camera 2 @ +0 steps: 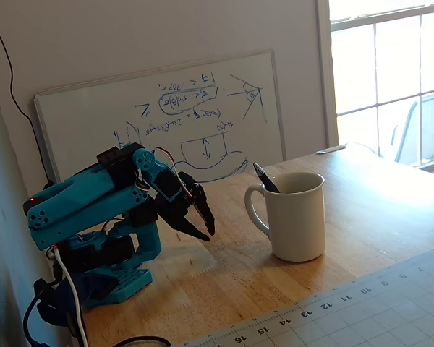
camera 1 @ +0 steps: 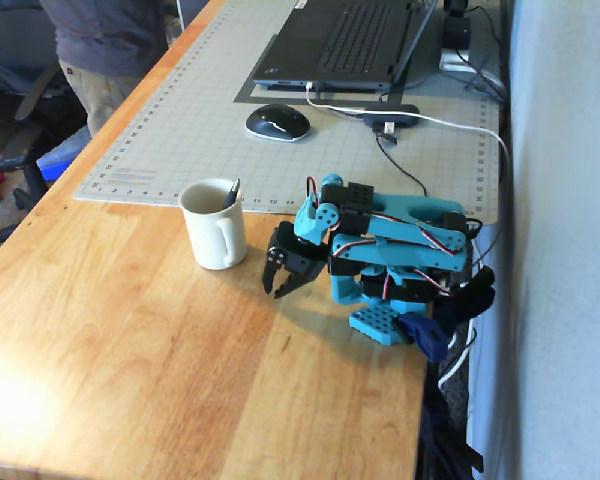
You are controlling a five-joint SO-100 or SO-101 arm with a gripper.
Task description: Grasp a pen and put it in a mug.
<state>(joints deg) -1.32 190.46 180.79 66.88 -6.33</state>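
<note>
The cream-white mug (camera 1: 218,238) stands upright on the wooden table, its handle toward the front in a fixed view. It also shows in the other fixed view (camera 2: 298,217). The dark pen (camera 1: 232,191) stands tilted inside the mug, with only its top end above the rim; in the other fixed view the pen (camera 2: 265,178) leans against the rim on the handle side. My gripper (camera 1: 276,291) is empty, its jaws together and pointing down, close to the table and a short way right of the mug. The arm is folded low over its blue base. The gripper (camera 2: 206,233) shows left of the mug in the other fixed view.
A grey cutting mat (camera 1: 180,130) lies behind the mug, with a black mouse (camera 1: 277,121), a laptop (camera 1: 350,40) and a cabled hub (camera 1: 390,115) on it. A whiteboard (camera 2: 166,116) leans on the wall. A person (camera 1: 105,50) stands at the far left edge.
</note>
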